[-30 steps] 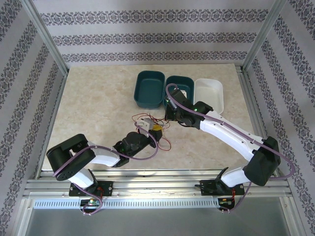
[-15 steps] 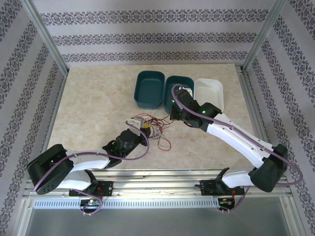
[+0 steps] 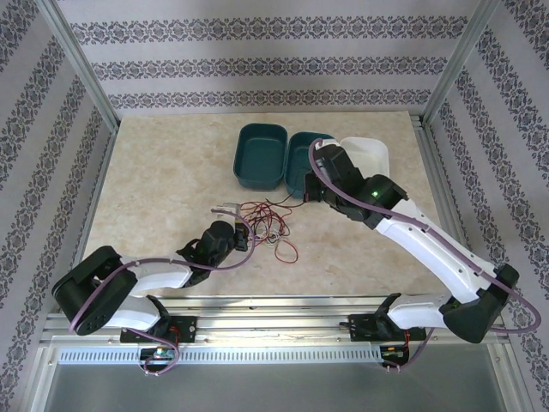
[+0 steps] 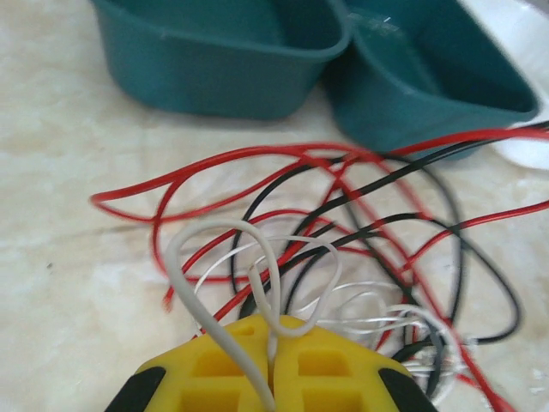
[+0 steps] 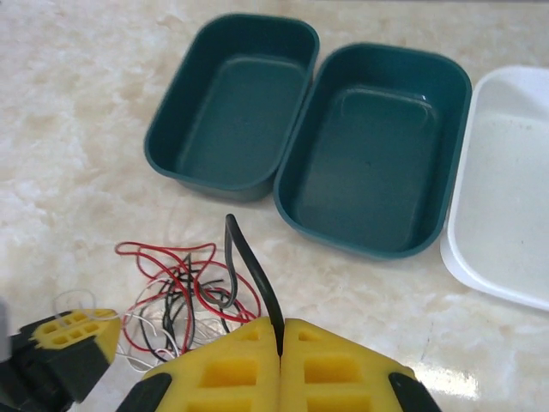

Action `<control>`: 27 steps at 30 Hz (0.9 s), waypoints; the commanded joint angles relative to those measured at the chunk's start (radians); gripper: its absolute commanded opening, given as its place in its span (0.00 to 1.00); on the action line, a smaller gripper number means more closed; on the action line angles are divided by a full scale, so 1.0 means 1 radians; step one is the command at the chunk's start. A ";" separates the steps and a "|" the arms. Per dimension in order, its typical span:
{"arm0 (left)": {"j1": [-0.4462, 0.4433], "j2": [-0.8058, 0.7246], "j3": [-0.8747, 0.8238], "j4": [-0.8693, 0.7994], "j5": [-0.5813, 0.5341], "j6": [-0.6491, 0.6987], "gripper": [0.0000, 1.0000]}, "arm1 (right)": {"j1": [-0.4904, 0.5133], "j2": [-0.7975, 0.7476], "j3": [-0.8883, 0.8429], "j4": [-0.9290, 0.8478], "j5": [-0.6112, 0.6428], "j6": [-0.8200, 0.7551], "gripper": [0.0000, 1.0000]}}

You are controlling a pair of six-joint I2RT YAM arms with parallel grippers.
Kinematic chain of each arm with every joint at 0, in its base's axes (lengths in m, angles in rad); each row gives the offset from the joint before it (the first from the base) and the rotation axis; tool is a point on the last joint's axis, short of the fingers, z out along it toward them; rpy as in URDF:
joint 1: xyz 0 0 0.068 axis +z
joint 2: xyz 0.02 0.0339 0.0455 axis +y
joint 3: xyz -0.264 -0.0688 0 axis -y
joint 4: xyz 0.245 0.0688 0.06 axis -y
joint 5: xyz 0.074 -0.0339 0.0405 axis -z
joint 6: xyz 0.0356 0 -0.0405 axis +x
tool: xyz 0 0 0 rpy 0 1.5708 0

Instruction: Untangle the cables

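Our left gripper (image 4: 273,360) pinches a white cable (image 4: 214,226) and our right gripper (image 5: 280,343) a black cable (image 5: 249,257). The cables (image 3: 266,221) lie tangled near the teal bins (image 3: 257,182). We should draw apart slowly, watching for snags.

Lab-style robot test cell: silver aluminium frame posts (image 3: 79,64) upper left and right, grey damask-striped wallpaper panels (image 3: 257,64) as walls, beige marble-look tabletop (image 3: 163,172), slotted metal mounting rail (image 3: 274,324) along bottom
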 commanded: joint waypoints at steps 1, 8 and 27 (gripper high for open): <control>0.018 0.026 0.052 -0.092 -0.005 -0.046 0.01 | 0.022 -0.038 0.066 -0.008 -0.029 -0.094 0.00; 0.031 0.074 0.078 -0.052 0.049 -0.062 0.02 | 0.033 -0.037 0.150 -0.014 -0.062 -0.166 0.00; 0.087 -0.033 0.115 -0.063 0.231 -0.003 0.51 | 0.056 -0.011 0.220 0.006 -0.059 -0.251 0.00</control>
